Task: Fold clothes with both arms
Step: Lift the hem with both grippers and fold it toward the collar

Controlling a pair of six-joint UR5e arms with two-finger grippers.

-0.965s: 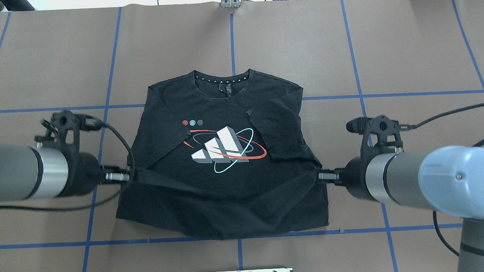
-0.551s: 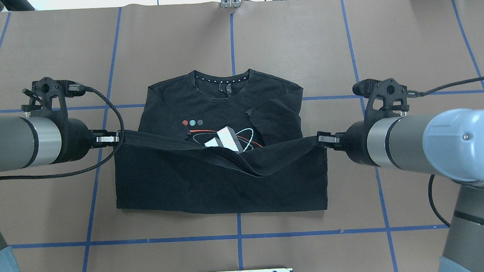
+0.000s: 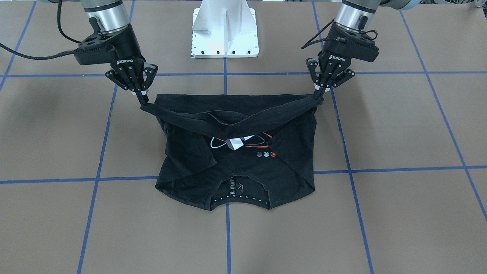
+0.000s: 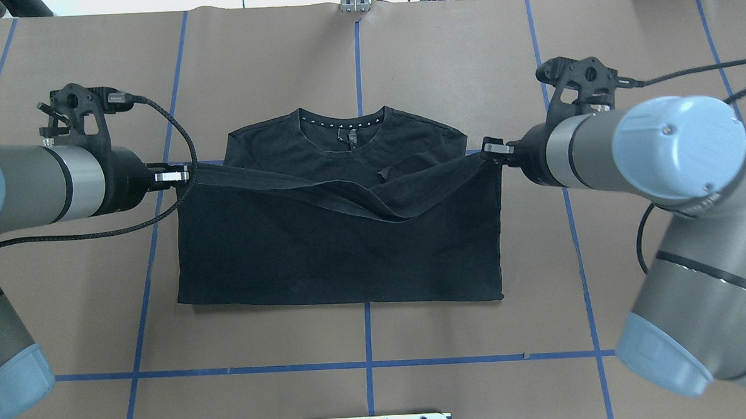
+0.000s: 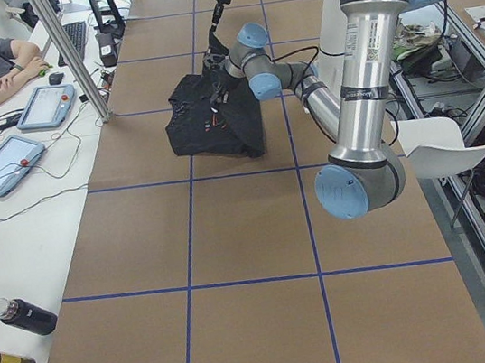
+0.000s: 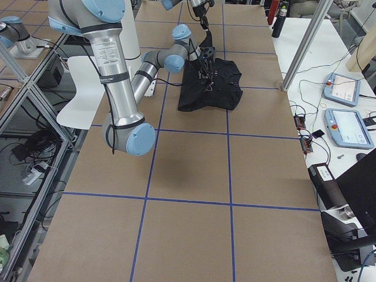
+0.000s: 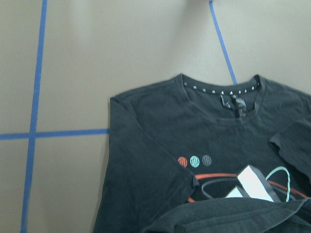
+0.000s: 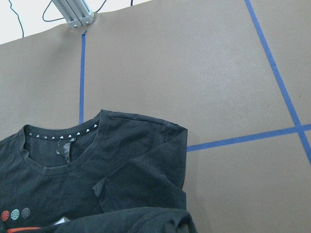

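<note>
T-shirt (image 4: pixel 337 261) mid-surface, bottom edge held up btwn both pincers.
You've got the black tee lying flat on the brown surface (image 4: pixel 442 55), collar (image 4: pixel 342 118) on the side away from the robot. The left pincer (image 3: pixel 319 93) & right pincer (image 3: pixel 143 100) are each clenched on one corner of the bottom edge. It's raised over the chest and sags in the middle. Part of the logo (image 3: pixel 237 143) peeks out under the fold.

you've got a table (image 4: pixel 624 47) covered in brown paper, squared off by blue tape lines (image 4: pixel 356 65). a black t-shirt (image 4: pixel 325 262) lies near its middle, collar pointing away from the robot. a white base pedestal (image 3: pixel 225 34) stands at the robot's edge.
</note>
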